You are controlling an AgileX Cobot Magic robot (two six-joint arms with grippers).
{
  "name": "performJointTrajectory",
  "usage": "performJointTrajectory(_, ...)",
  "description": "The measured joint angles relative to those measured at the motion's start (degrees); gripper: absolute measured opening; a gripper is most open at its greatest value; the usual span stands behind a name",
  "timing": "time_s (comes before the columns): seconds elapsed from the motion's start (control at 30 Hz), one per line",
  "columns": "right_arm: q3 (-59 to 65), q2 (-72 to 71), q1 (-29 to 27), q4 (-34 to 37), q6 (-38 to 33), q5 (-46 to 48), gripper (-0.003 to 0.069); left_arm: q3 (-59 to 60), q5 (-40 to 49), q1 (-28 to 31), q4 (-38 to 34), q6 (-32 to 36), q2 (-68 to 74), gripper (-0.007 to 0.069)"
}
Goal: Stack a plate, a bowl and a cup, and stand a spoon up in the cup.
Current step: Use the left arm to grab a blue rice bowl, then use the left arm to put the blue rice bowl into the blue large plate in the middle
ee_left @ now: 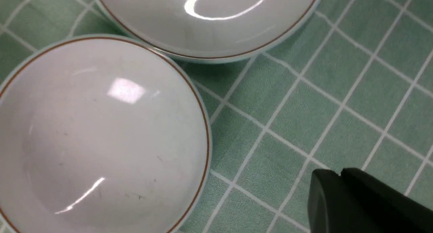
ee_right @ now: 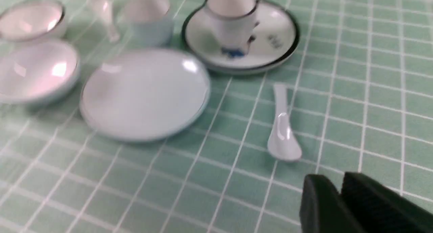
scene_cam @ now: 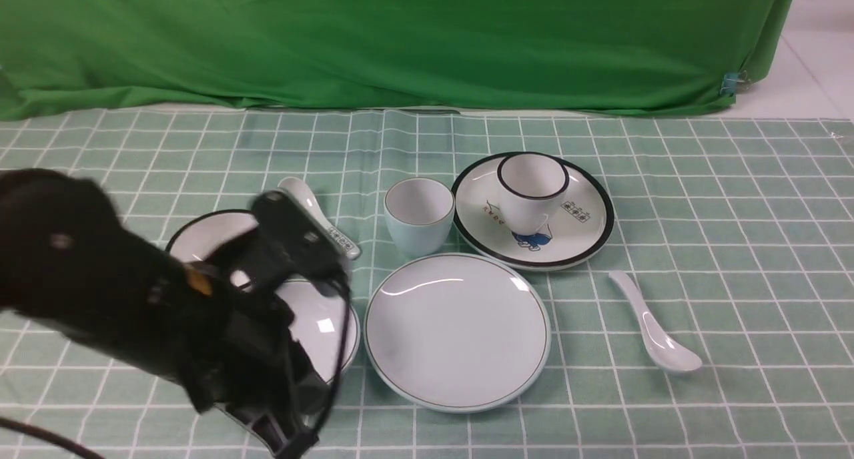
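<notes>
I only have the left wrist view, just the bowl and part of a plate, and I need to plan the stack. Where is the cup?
Observer: The cup stands upright and empty on the cloth, just behind the plate.
Operator: And the spoon?
Observer: The plain spoon lies on the cloth to the right of the plate, apart from it, scoop end nearer the front camera.
Operator: Any lookalikes to avoid?
Observer: A black-rimmed cup stands on a black-rimmed plate, right beside the pale cup.

Bowl [scene_cam: 321, 327] left of plate [scene_cam: 457, 332]; cup [scene_cam: 419, 215] behind plate; spoon [scene_cam: 654, 327] right.
</notes>
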Motion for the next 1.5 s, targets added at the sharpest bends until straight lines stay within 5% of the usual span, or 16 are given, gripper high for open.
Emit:
performJointTrajectory(0.23, -0.79, 6.12, 8.60, -1.47, -2.95, 0.48, 0.0133, -3.09, -0.89, -1.17, 11.29, -1.46, 7.58, 0.0160)
performJointTrajectory(0.37, -0.79, 6.12, 9.23, -1.52, -3.59, 0.28, 0.0136, -3.08, -3.20, -1.10, 14.68, -1.90, 11.13, 0.0280)
performJointTrajectory(0.6, -0.79, 6.12, 9.29, -1.66, -3.72, 0.15, 0.0141, -3.08, -8.38, -1.06, 20.46, -3.18, 18.39, 0.0382)
performJointTrajectory(0.73, -0.79, 6.12, 9.29, -1.59, -3.72, 0.15, 0.0141, -3.15, -9.38, -1.00, 21.12, -4.69, 21.32, 0.0316)
performJointTrajectory(0.9, -0.79, 6.12, 9.29, -1.48, -3.72, 0.40, 0.0143, -3.94, -9.96, -1.28, 18.32, -4.70, 20.65, 0.0148)
performJointTrajectory(1.07, -0.79, 6.12, 9.29, -1.48, -3.72, 0.72, 0.0143, -6.01, -3.81, -2.44, 15.81, -7.76, 16.57, 0.0048)
performJointTrajectory(1.17, -0.79, 6.12, 9.29, -1.48, -3.72, 0.78, 0.0143, -8.45, 1.38, -6.84, 15.92, -9.92, 11.75, 0.0037)
performJointTrajectory(1.5, -0.79, 6.12, 9.29, -1.48, -3.72, 0.78, 0.0143, -16.99, -8.02, -14.75, 16.72, -6.95, 17.68, 0.0037)
